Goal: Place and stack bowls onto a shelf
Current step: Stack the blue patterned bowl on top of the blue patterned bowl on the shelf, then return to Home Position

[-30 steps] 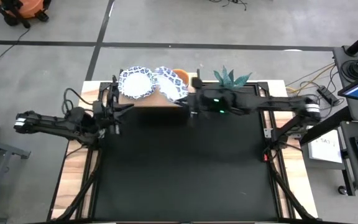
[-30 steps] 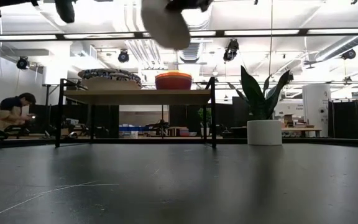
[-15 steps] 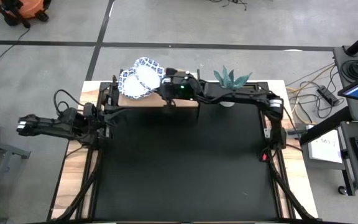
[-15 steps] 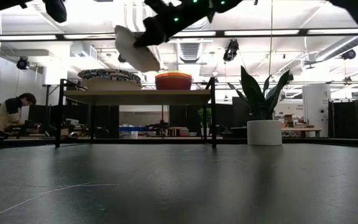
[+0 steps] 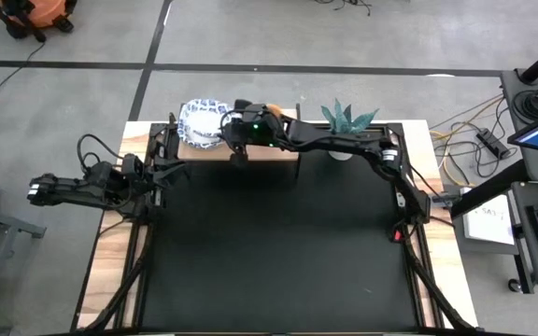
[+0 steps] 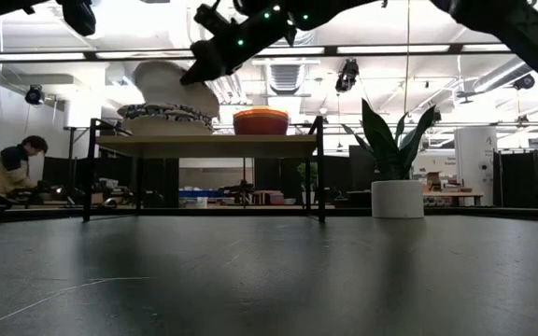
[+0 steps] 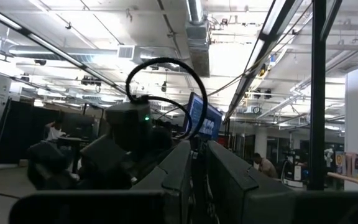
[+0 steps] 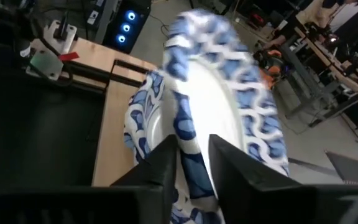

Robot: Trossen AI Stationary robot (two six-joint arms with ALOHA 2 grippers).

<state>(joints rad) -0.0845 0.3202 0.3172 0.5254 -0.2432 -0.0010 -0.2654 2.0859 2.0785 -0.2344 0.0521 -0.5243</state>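
My right gripper (image 5: 234, 129) reaches over the left end of the light-wood shelf (image 6: 208, 145), shut on a white bowl with a blue-patterned rim (image 6: 168, 82). The bowl is tilted just above a stack of like bowls (image 6: 164, 114) standing on the shelf. In the right wrist view the top bowl of that stack (image 8: 143, 124) lies right below the held one. A stack of plain bowls, red and orange showing (image 6: 261, 120), stands on the right part of the shelf. My left gripper (image 5: 162, 174) waits shut near the table's left edge, touching nothing. My right gripper pinches the bowl's scalloped rim (image 8: 188, 158), one finger inside the bowl and one outside. The fingers come from the table's right, slanting down. The bowl is tilted, its underside (image 6: 162, 79) facing the near side. Whether its low edge touches the stack, I cannot tell.
A white plant pot (image 6: 397, 198) with a green plant (image 5: 346, 116) stands on the table right of the shelf. The shelf's right end holds the red and orange bowls. The large black tabletop (image 5: 278, 252) stretches toward the near edge. A person (image 6: 12, 168) sits in the room beyond.
My right gripper has carried the patterned bowl from above the shelf's middle toward the table's left and down onto the stack of like bowls. The bowl has tipped from steeply tilted toward level. My left arm has drawn back a little toward the table's left edge.
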